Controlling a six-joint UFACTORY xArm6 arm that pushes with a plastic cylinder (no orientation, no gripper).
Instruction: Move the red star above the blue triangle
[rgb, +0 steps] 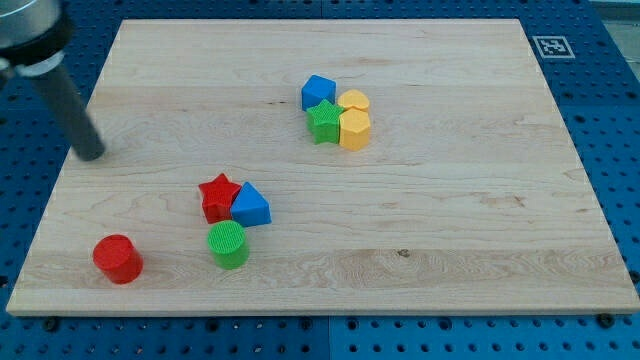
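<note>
The red star (218, 196) lies left of centre on the wooden board, touching the left side of the blue triangle (251, 207). A green cylinder (229, 245) stands just below them. My tip (91, 153) is at the board's left edge, well to the left of and a little above the red star, touching no block.
A red cylinder (118, 259) stands at the lower left. A cluster near the top centre holds a blue block (318, 92), a green star (324, 122), and two yellow blocks (354, 101) (355, 129). A fiducial tag (551, 45) sits at the board's (450, 230) top right corner.
</note>
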